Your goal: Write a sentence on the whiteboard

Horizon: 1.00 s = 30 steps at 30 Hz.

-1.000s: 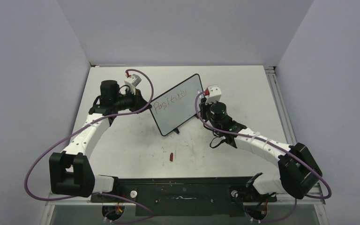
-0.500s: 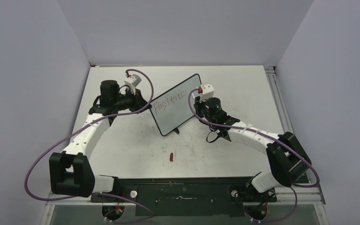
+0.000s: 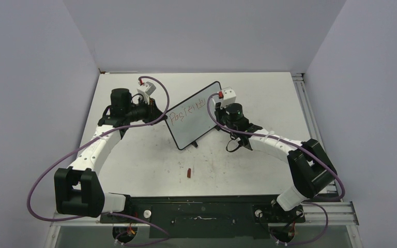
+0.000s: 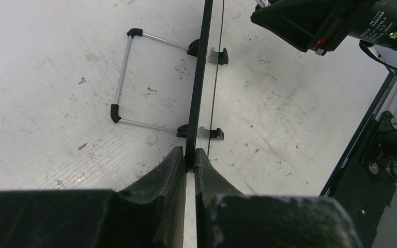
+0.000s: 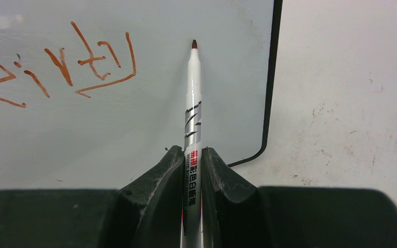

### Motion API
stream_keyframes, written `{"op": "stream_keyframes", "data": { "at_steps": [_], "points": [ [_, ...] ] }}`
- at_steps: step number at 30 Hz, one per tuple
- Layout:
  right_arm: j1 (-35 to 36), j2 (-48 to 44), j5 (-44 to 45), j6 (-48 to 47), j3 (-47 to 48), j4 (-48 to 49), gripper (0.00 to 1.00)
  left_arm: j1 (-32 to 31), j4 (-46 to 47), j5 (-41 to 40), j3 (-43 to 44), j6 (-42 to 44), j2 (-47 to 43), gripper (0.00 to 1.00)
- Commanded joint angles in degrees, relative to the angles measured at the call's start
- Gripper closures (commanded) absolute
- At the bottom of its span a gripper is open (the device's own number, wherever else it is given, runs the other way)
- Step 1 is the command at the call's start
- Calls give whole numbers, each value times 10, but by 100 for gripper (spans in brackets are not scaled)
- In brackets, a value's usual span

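Note:
The whiteboard (image 3: 199, 120) stands tilted on its feet mid-table, black-framed with a glossy face. One line of the reddish handwritten sentence (image 3: 187, 110) runs across its upper part. My left gripper (image 4: 190, 152) is shut on the board's thin black edge (image 4: 200, 77), at the left end in the top view. My right gripper (image 5: 192, 151) is shut on a silver whiteboard marker (image 5: 192, 113). The marker's dark tip (image 5: 194, 44) points at the face just right of the last letters (image 5: 93, 62), near the board's right frame. I cannot tell whether the tip touches.
A small red marker cap (image 3: 188, 172) lies on the smudged tabletop in front of the board. The board's wire stand (image 4: 124, 77) props it from behind. A black base rail (image 3: 196, 209) runs along the near edge.
My right arm has swung left and farther out, bringing the marker up to the board's right end. The left arm and the board have not moved.

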Motion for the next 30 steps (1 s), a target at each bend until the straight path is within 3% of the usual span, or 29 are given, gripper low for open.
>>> {"op": "stream_keyframes", "data": {
  "at_steps": [1,30],
  "points": [
    [-6,6,-5,-4,31,37,95,3,26,5,15,8,-15,100],
    [-12,7,-24,3,-10,27,95,3,25,7,15,7,-17,100]
  ]
}}
